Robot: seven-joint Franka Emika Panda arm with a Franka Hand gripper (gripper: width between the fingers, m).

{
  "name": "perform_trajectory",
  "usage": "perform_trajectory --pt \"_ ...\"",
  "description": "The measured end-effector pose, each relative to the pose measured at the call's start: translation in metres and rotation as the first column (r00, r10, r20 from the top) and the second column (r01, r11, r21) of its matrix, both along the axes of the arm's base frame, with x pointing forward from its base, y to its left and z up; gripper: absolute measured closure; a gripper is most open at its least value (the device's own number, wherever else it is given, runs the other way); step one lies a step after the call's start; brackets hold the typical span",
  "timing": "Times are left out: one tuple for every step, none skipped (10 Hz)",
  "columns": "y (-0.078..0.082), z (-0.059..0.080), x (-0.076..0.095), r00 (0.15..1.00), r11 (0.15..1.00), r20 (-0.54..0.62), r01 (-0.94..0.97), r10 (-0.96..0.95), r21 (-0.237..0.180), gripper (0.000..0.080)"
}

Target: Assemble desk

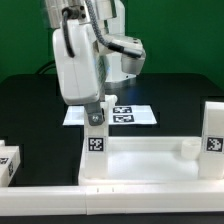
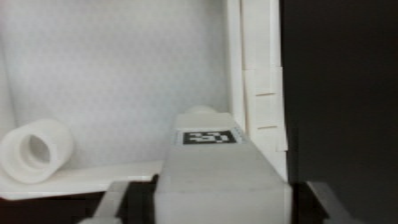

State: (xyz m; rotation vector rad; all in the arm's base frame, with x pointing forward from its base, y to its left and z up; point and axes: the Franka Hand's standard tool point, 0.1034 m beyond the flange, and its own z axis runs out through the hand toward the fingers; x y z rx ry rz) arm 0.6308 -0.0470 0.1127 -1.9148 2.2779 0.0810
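The white tabletop panel (image 1: 145, 160) lies flat with its raised rim up. One white square leg (image 1: 96, 140), tagged in black and white, stands upright at the panel's corner on the exterior view's left. My gripper (image 1: 94, 113) is shut on the top of that leg. In the wrist view the leg (image 2: 222, 165) runs between my two fingers (image 2: 128, 200), over the panel (image 2: 107, 80) and alongside its rim (image 2: 260, 80). A round socket (image 2: 32, 150) shows in the panel nearby. A second leg (image 1: 213, 127) stands upright at the panel's corner on the exterior view's right.
The marker board (image 1: 130, 114) lies on the black table behind the panel. A loose tagged leg (image 1: 8, 163) lies at the exterior view's left edge. The long white border rail (image 1: 110, 200) runs along the front.
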Motion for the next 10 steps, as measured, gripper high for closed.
perform_trajectory --pt "-0.001 0.000 0.000 0.999 0.999 -0.006 0.043 -0.043 0.003 0.0510" --pt "-0.001 0.000 0.000 0.998 0.998 -0.010 0.069 -0.069 0.005 0.0510" --pt "-0.002 0.000 0.000 0.987 0.987 -0.024 0.159 -0.159 0.010 0.0510" --pt "-0.003 -0.001 -0.001 0.989 0.989 -0.025 0.144 -0.144 0.006 0.0508" --pt "-0.002 -0.001 -0.001 0.989 0.989 -0.025 0.146 -0.145 0.008 0.0508" --pt "-0.002 -0.001 -0.001 0.989 0.989 -0.025 0.145 -0.145 0.008 0.0327" --pt "0.001 0.002 -0.002 0.993 0.994 -0.018 0.113 -0.113 0.010 0.0211" --pt "0.009 0.013 -0.004 0.995 0.994 -0.008 0.104 -0.104 0.021 0.0211" --pt "0.022 0.027 -0.010 0.996 0.995 -0.004 0.094 -0.094 0.037 0.0162" --pt "0.035 0.032 -0.017 0.996 0.995 -0.031 0.090 -0.089 0.048 0.0153"
